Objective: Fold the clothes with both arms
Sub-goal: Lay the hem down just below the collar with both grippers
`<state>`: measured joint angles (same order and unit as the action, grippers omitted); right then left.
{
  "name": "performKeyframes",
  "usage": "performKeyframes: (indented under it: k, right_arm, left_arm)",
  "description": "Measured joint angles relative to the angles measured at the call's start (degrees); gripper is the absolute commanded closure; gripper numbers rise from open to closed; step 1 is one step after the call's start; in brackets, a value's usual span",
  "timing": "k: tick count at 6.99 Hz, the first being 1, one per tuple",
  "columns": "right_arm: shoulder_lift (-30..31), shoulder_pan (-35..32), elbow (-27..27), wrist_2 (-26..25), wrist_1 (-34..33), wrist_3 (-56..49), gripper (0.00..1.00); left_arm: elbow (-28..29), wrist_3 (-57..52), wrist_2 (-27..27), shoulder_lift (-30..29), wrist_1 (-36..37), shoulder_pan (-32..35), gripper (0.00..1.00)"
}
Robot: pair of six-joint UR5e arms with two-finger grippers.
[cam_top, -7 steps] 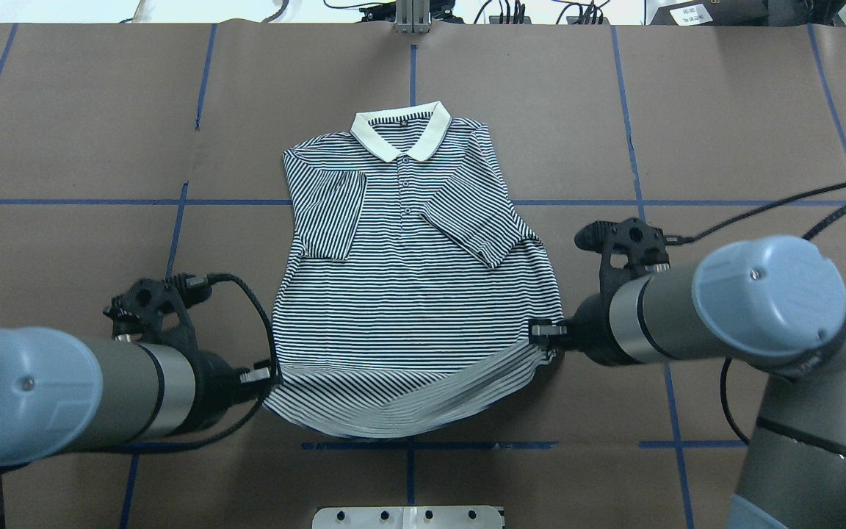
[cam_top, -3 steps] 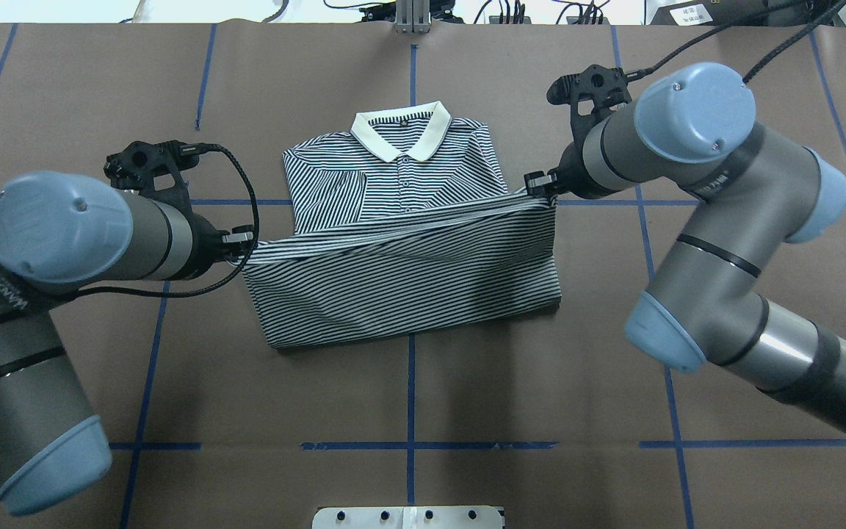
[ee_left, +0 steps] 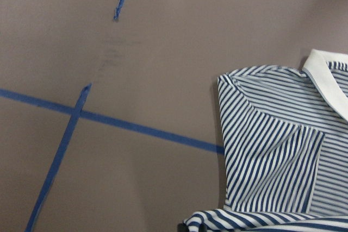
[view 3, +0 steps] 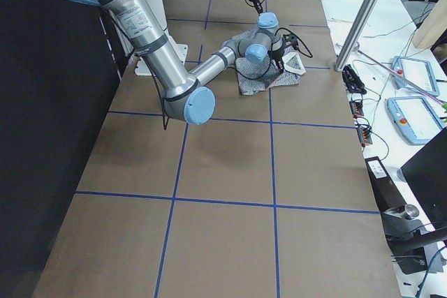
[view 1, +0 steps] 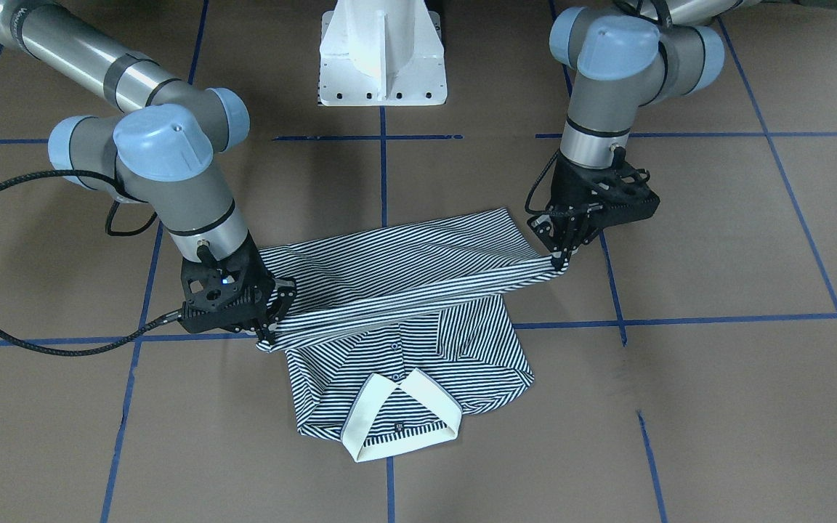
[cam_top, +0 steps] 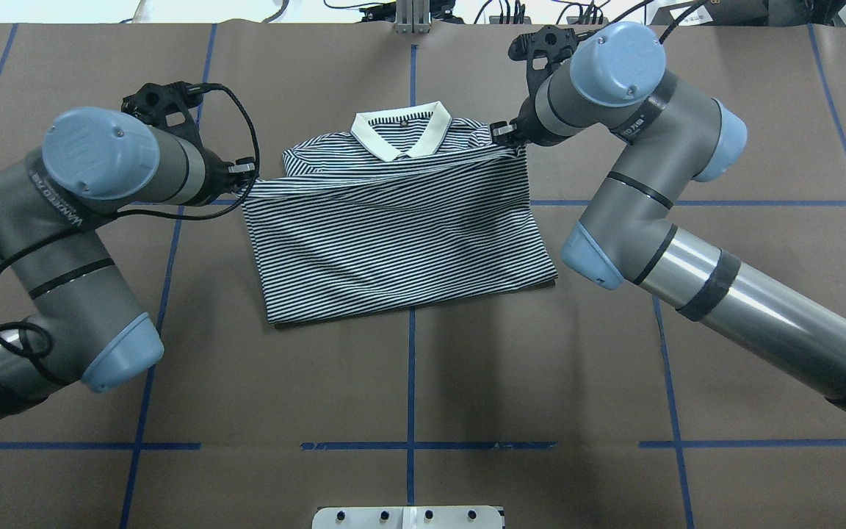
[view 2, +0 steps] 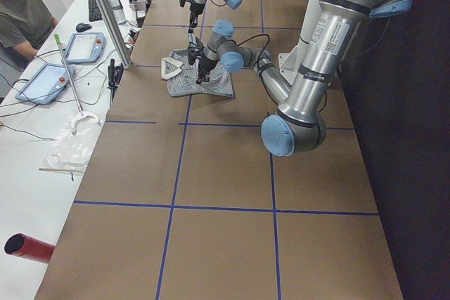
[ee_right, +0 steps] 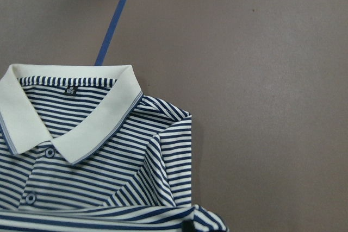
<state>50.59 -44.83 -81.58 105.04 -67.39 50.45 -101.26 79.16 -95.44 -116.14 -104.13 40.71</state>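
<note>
The striped polo shirt point(cam_top: 393, 235) lies on the brown table with its cream collar point(cam_top: 399, 132) at the far side. Its lower half is folded up over the chest, and the hem is stretched between both grippers just below the collar. My left gripper point(cam_top: 247, 173) is shut on the hem's left corner. My right gripper point(cam_top: 502, 134) is shut on the right corner, beside the shoulder. In the front-facing view the hem point(view 1: 404, 290) hangs taut, slightly above the shirt, between the left gripper point(view 1: 560, 261) and the right gripper point(view 1: 267, 334). The wrist views show the left shoulder point(ee_left: 272, 161) and the collar point(ee_right: 70, 123) below.
Blue tape lines point(cam_top: 410, 382) grid the brown table cover. The white pedestal base point(view 1: 382, 51) stands at the robot's side, and a metal plate point(cam_top: 408, 516) sits at the near edge. A side desk holds tablets point(view 2: 42, 82), with a person point(view 2: 21, 19) seated there.
Both grippers have carried the shirt's hem from the near side up toward the collar. The lower half now covers the sleeves and placket. Both arms have swung forward.
</note>
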Motion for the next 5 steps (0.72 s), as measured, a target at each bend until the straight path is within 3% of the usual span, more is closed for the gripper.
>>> performKeyframes:
  k: [3,5]
  right_arm:
    - [-5.0,-2.0,10.3,0.0,4.1,0.1,1.0]
    - [-7.5,-2.3,14.5,0.0,4.8,-0.1,1.0]
  left_arm:
    - [13.9,0.5,0.3,-4.7,-9.5,2.0,1.0]
    - [18.2,1.4,0.4,-5.0,-13.7,2.2,1.0]
